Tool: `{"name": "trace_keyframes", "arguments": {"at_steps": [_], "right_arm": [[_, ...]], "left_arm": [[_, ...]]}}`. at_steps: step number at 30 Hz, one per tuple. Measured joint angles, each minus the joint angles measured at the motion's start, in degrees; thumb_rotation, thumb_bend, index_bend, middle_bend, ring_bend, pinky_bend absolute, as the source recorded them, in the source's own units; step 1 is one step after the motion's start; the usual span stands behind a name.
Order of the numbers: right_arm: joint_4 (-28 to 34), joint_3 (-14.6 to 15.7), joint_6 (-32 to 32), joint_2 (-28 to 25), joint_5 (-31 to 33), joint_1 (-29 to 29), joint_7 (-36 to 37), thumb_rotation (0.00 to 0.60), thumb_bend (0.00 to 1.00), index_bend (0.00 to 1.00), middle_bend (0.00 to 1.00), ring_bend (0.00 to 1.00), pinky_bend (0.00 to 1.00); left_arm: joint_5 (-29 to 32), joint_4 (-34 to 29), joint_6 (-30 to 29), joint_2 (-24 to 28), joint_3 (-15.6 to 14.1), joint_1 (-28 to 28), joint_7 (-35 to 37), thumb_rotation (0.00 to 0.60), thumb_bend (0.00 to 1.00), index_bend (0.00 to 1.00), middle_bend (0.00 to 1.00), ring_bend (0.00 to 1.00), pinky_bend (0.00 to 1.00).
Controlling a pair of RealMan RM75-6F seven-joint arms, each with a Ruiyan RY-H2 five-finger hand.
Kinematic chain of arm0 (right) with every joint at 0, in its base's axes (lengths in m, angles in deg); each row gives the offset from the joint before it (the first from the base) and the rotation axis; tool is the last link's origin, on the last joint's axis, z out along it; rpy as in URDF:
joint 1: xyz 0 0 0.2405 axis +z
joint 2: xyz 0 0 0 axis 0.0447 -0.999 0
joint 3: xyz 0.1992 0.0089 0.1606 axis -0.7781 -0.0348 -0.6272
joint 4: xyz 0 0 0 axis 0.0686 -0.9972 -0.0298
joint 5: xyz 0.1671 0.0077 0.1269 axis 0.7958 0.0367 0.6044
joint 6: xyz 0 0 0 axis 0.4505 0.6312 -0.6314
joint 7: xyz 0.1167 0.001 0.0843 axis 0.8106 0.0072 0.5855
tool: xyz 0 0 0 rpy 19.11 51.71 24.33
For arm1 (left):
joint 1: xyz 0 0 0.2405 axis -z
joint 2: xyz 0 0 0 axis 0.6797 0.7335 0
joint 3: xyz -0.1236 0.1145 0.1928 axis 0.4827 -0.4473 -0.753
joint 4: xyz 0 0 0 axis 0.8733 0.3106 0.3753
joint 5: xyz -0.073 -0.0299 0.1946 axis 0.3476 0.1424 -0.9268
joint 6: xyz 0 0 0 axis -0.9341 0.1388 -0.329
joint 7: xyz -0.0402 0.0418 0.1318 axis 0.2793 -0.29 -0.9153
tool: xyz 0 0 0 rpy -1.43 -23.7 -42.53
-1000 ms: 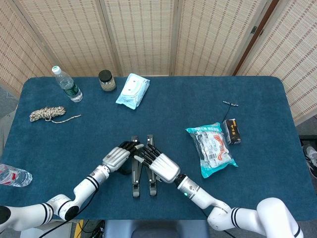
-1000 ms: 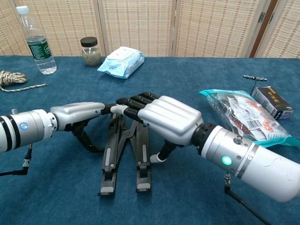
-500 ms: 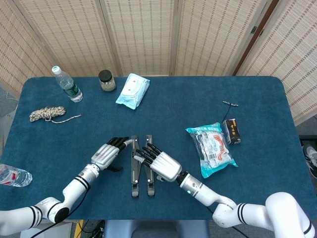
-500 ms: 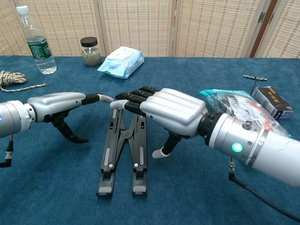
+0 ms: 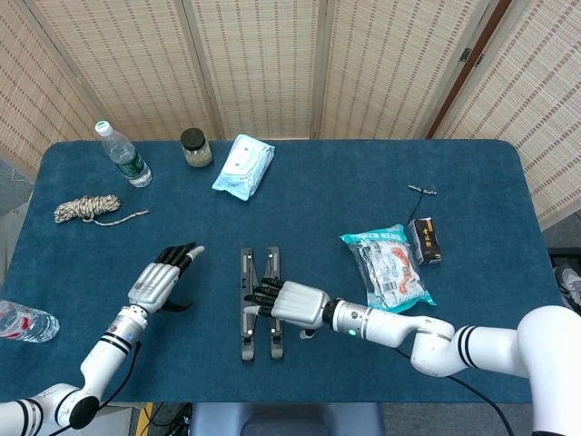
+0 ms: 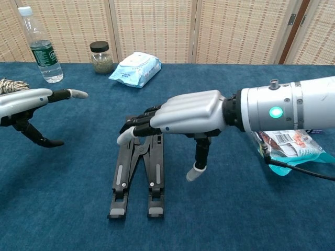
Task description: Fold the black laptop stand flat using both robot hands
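Laptop stand (image 5: 259,304) lies flat beneath right hand (image 5: 292,303), fingers outstretched.

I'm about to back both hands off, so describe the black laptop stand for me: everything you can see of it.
The black laptop stand lies low on the blue table, near its front edge. It looks like black plastic or metal: two long bars, close together and narrowing toward the far end, joined by crossing links, with grey pads and raised lips at the near ends. The right hand hovers over its right bar, fingers spread; contact cannot be told. The left hand is apart, to the left.
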Motion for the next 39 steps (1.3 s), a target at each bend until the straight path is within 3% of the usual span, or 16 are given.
{"name": "trace_keyframes", "arguments": {"at_steps": [10, 22, 39], "right_arm": [[-8.31, 3.58, -0.45, 4.5, -4.77, 4.85, 4.08, 0.6, 0.0, 0.0, 0.0, 0.0, 0.0], [-17.56, 5.51, 0.48, 10.97, -6.1, 9.57, 9.46, 0.6, 0.0, 0.0, 0.0, 0.0, 0.0], [-22.84, 7.57, -0.87, 14.33, -4.87, 14.0, 14.21, 0.6, 0.05, 0.0, 0.04, 0.0, 0.0]], "left_arm": [[0.11, 0.27, -1.0, 0.65, 0.49, -1.36, 1.71, 0.6, 0.22, 0.0, 0.0, 0.0, 0.0], [-0.34, 2.52, -0.73, 0.48, 1.02, -2.18, 4.73, 0.6, 0.22, 0.0, 0.0, 0.0, 0.0], [-1.3, 3.77, -0.73, 0.4, 1.32, -3.13, 6.59, 0.6, 0.22, 0.0, 0.0, 0.0, 0.0]]}}
